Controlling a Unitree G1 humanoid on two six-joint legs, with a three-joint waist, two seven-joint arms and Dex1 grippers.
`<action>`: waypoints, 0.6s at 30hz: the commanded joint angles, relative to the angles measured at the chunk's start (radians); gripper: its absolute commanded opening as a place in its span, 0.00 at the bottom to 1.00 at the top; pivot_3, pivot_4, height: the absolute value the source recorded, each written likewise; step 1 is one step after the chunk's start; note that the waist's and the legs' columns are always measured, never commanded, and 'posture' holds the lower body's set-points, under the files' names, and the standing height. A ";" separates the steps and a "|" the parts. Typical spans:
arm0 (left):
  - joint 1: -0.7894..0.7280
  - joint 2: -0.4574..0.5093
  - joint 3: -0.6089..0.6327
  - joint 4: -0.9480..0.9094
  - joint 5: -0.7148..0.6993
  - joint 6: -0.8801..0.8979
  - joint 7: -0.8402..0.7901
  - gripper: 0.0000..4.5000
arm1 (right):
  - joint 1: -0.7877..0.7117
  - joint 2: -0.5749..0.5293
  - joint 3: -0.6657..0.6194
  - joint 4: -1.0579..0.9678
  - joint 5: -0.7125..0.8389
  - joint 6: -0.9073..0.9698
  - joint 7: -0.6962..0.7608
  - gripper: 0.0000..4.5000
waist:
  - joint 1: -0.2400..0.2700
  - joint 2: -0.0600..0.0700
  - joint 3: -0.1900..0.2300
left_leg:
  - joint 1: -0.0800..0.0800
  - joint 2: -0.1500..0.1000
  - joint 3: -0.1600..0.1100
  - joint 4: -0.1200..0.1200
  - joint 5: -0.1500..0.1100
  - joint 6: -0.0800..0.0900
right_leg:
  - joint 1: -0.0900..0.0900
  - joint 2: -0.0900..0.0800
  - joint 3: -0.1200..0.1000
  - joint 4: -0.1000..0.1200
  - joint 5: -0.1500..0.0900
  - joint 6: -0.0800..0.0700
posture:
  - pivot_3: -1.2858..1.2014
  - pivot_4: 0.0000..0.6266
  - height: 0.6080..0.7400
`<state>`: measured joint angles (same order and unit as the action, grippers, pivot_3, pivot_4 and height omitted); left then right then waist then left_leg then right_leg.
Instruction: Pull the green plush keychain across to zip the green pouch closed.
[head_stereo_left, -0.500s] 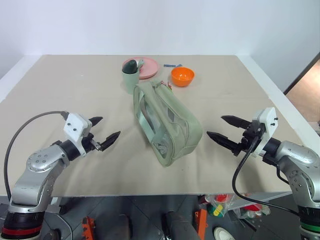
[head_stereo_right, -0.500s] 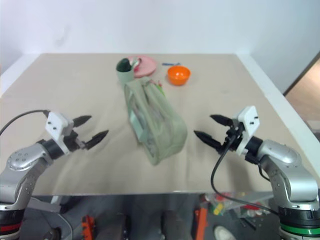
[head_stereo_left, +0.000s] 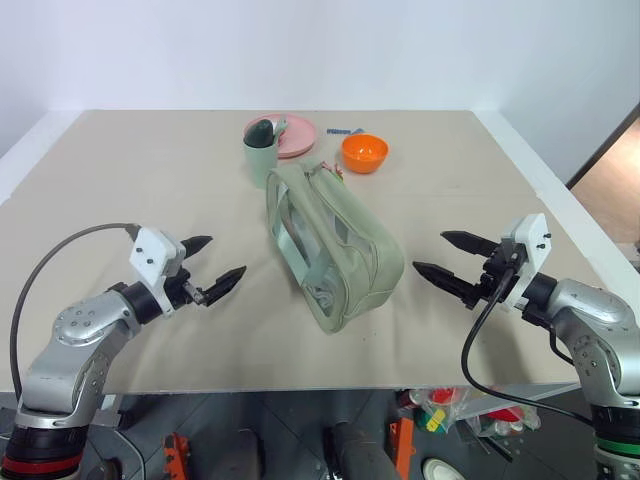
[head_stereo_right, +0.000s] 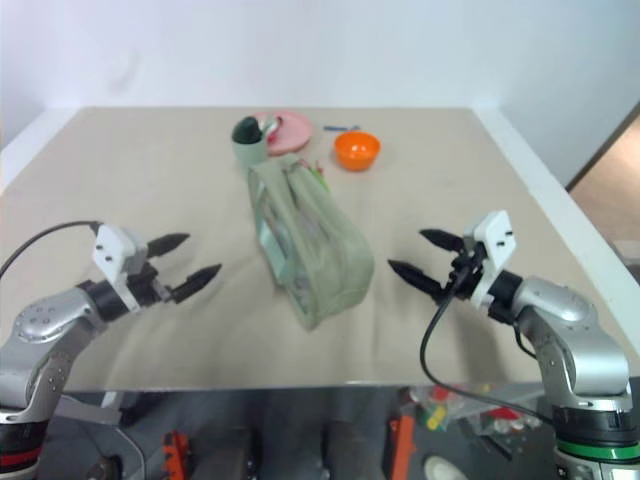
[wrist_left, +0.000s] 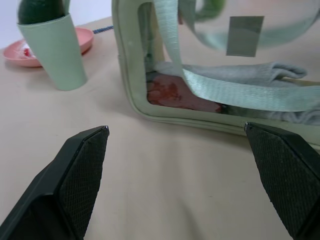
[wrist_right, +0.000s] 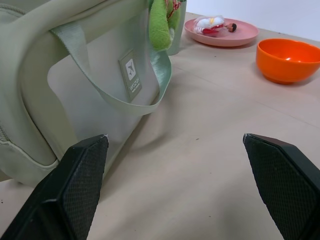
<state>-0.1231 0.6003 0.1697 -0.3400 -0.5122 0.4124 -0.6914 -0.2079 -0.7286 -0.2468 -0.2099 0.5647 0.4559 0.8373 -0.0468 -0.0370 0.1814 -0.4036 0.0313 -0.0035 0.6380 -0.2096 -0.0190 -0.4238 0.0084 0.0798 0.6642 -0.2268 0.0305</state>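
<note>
Sage-green pouch (head_stereo_left: 335, 250) with clear side windows lies mid-table, long axis running from eleven to five o'clock, green plush keychain (wrist_right: 160, 22) at its far end

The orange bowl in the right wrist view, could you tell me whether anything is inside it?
No, the orange bowl shows a bare interior.

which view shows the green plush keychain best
The right wrist view: the green plush keychain hangs large and close at the green pouch, by its strap. In the head views it is a small green speck at the pouch's far end. The left wrist view gives at most a blurred green bit.
</note>
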 joint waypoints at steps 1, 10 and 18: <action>-0.017 0.019 0.027 -0.083 -0.112 0.055 -0.055 1.00 | -0.050 0.004 -0.077 -0.015 0.045 0.022 -0.054 0.99 | 0.000 0.000 0.000 | 0.000 0.000 0.000 0.000 0.000 0.000 | 0.000 0.000 0.000 0.000 0.000 0.000 | 0.52 0.24 1.00; -0.141 0.112 -0.055 -0.189 -0.280 0.208 -0.200 1.00 | -0.288 0.025 -0.148 -0.179 0.370 0.297 -0.253 0.99 | -0.002 0.002 0.002 | 0.000 0.000 0.000 0.001 0.000 0.000 | 0.000 0.002 0.002 0.000 0.000 -0.001 | 0.52 0.24 1.00; -0.201 0.132 -0.115 -0.184 -0.258 0.211 -0.249 1.00 | -0.057 0.095 0.052 -0.383 0.334 0.341 -0.317 0.99 | 0.004 0.002 0.003 | -0.004 0.002 -0.005 -0.002 -0.001 0.001 | -0.002 0.003 -0.003 0.000 -0.003 0.000 | 0.52 0.24 1.00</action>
<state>-0.3045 0.7217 0.0490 -0.5014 -0.7714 0.6366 -0.9300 -0.2633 -0.6232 -0.1779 -0.5594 0.9139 0.8072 0.5333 -0.0432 -0.0348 0.1840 -0.4077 0.0320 -0.0077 0.6363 -0.2108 -0.0185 -0.4258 0.0103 0.0777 0.6641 -0.2297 0.0312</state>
